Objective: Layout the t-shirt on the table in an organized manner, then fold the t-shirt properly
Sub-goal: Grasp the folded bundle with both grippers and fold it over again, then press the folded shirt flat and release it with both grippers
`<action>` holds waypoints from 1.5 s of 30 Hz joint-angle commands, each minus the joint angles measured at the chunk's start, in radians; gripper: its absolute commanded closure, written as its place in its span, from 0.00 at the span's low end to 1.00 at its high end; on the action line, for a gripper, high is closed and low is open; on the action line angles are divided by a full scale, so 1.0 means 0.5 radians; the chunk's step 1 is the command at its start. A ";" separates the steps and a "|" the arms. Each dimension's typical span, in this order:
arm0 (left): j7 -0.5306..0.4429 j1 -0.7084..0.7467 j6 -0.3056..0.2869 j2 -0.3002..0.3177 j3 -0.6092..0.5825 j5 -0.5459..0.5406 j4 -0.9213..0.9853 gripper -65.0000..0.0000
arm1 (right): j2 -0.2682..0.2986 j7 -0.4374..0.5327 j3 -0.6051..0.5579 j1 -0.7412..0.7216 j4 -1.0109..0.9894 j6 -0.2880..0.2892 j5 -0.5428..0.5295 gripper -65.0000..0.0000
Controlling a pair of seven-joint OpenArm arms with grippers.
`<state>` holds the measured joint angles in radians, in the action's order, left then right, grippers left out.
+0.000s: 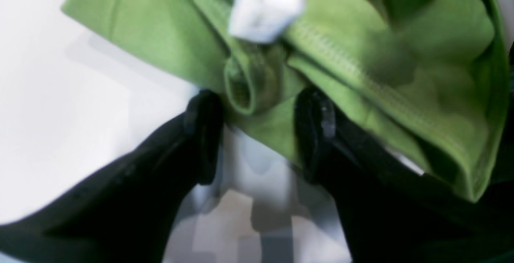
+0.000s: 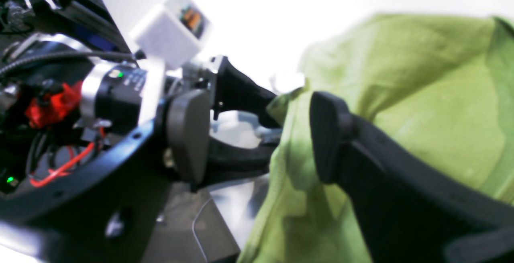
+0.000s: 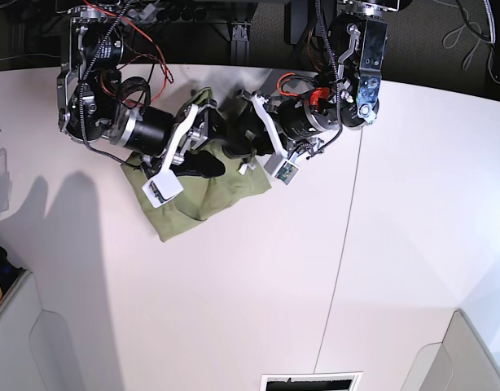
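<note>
Both grippers, left and right, stand with jaws apart at the bunched t-shirt near the table's far edge; recommend each clamps a separate hem corner, single layer, before spreading it flat.

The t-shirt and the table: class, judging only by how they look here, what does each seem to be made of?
The t-shirt: soft matte green knit, probably cotton; it creases, and stitched hems show in the left wrist view. The table: hard, smooth white panels, possibly laminate; a thin seam and soft shadows show on it.
</note>
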<state>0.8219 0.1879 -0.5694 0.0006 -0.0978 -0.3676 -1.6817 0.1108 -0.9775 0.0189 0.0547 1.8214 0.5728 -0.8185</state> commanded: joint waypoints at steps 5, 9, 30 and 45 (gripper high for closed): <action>0.020 -0.009 0.003 0.056 0.052 -0.005 -0.038 0.49 | 0.005 0.080 0.047 -0.140 0.121 0.022 0.052 0.41; 0.063 -0.008 0.003 0.156 0.150 -0.053 -0.170 0.49 | 0.005 0.146 0.214 -0.278 0.121 0.002 0.226 0.68; 0.062 0.000 -0.258 0.094 -0.419 -0.179 -0.472 0.88 | 0.221 0.475 -0.124 -1.072 -1.186 0.002 0.570 1.00; -0.121 -0.256 -0.258 0.246 -0.146 0.027 0.087 0.88 | 0.460 0.201 -0.307 -0.671 -0.787 -0.002 0.301 1.00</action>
<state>0.7731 0.0784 -0.6968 0.1246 -0.1719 -0.3527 -1.6260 0.3370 -0.8894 -0.1383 -0.2615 1.4117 0.5613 -0.6403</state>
